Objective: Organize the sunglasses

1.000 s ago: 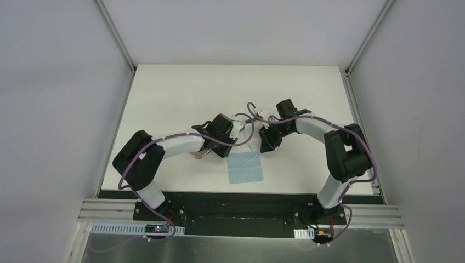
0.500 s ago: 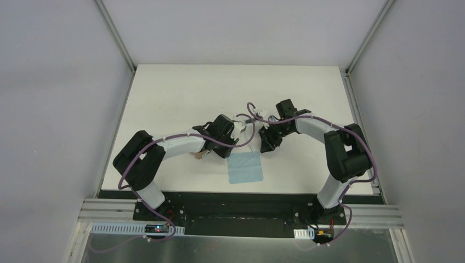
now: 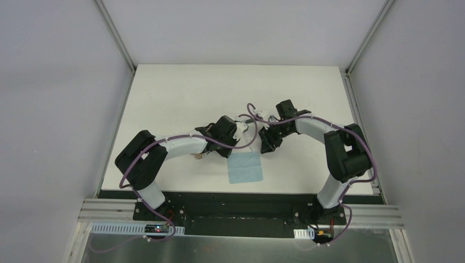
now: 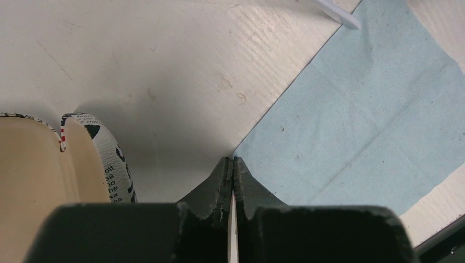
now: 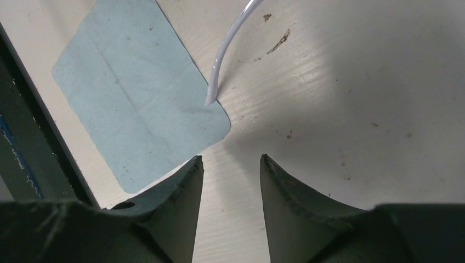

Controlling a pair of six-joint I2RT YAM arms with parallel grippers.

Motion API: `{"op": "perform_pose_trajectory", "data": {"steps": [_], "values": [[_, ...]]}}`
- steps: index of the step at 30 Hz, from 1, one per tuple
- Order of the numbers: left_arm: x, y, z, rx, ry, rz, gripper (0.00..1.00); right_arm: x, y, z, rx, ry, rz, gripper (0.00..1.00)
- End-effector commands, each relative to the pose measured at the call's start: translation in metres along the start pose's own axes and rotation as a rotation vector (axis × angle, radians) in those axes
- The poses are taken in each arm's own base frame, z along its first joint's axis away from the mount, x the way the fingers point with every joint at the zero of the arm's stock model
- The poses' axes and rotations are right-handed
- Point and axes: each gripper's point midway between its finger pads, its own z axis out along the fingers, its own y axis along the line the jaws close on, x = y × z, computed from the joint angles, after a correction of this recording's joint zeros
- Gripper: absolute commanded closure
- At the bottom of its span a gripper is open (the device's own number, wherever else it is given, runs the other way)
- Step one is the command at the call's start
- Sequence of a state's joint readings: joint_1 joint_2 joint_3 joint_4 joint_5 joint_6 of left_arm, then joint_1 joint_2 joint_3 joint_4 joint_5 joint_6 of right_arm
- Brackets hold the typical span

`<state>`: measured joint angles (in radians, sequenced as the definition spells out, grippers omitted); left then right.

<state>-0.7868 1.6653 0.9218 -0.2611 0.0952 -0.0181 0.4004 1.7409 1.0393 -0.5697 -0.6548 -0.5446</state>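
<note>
One pair of sunglasses (image 5: 211,94): between the arms; slim white temple runs toward near edge, tip at cloth (image 5: 131,93) edge.
Left gripper (image 4: 231,167): closed, seemingly pinching the blue cloth's corner.
Right gripper (image 5: 227,164): open above desk (image 5: 340,82).

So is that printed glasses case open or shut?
Open. The left wrist view shows the case with its cream lining exposed beside the printed outer edge.

Lenses of sunglasses (image 5: 221,55) unseen; case (image 4: 33,175) cut off left.
</note>
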Motion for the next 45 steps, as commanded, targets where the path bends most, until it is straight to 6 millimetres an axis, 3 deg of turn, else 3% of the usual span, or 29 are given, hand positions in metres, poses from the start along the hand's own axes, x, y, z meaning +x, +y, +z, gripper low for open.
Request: {"op": "perform_pose_trajectory", "data": {"steps": [1,10,18,23,29,32,38,45], "values": [[0.011,-0.008,0.003,0.023,0.026,-0.016,1.00,-0.009,0.008,-0.006,-0.013,-0.045,-0.092,0.53],[0.003,-0.013,-0.001,0.050,-0.027,-0.003,1.00,-0.008,0.019,-0.011,-0.051,-0.120,-0.473,0.47],[-0.003,-0.013,-0.001,0.056,-0.068,-0.002,1.00,-0.036,0.027,-0.019,0.025,-0.270,-0.675,0.48],[-0.002,-0.010,0.001,0.066,-0.065,-0.016,1.00,-0.043,0.018,-0.016,0.045,-0.265,-0.660,0.54],[-0.003,-0.005,0.001,0.115,-0.066,-0.063,1.00,-0.031,0.037,-0.018,0.000,-0.220,-0.749,0.51],[-0.002,-0.006,0.004,0.142,-0.053,-0.064,1.00,-0.021,0.029,-0.015,0.026,-0.181,-0.760,0.51],[-0.001,-0.005,0.006,0.148,-0.044,-0.073,1.00,-0.033,0.024,-0.008,0.037,-0.212,-0.730,0.52],[0.001,-0.001,0.009,0.142,-0.031,-0.093,1.00,-0.027,0.013,0.005,0.040,-0.152,-0.728,0.59]]}}
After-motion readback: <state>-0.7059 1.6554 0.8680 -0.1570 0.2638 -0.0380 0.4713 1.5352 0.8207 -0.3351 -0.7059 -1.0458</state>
